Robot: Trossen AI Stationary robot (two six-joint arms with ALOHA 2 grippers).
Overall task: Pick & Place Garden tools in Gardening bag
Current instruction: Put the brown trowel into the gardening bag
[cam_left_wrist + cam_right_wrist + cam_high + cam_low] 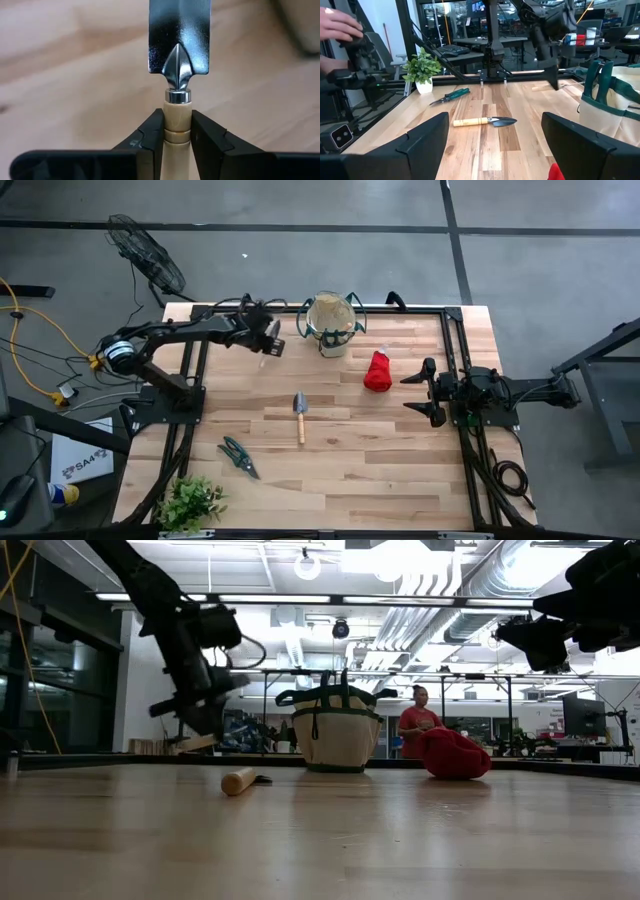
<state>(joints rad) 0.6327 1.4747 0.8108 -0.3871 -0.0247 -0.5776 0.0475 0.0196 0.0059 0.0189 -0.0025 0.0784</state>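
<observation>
While my left hand (177, 142) grips a wooden-handled metal tool (178, 45) near the beige canvas bag (331, 325), my right hand (428, 392) waits released, and trowel (299, 413), green shears (238, 455) and red bundle (377, 372) remain on the desk (400, 470).

The left gripper (270, 338) hangs raised at the far left, fingers clamped, while the right gripper (421, 392) waits right, fingers spread.

Bright, even indoor light from overhead ceiling lamps (305, 565)

Glare whitens the ceiling in the low view, leaving the arms as dark silhouettes; the near tabletop (320, 840) there is blurred; in the left wrist view the metal blade (179, 37) shines with reflections, the wood behind it out of focus; shadows stay soft.
</observation>
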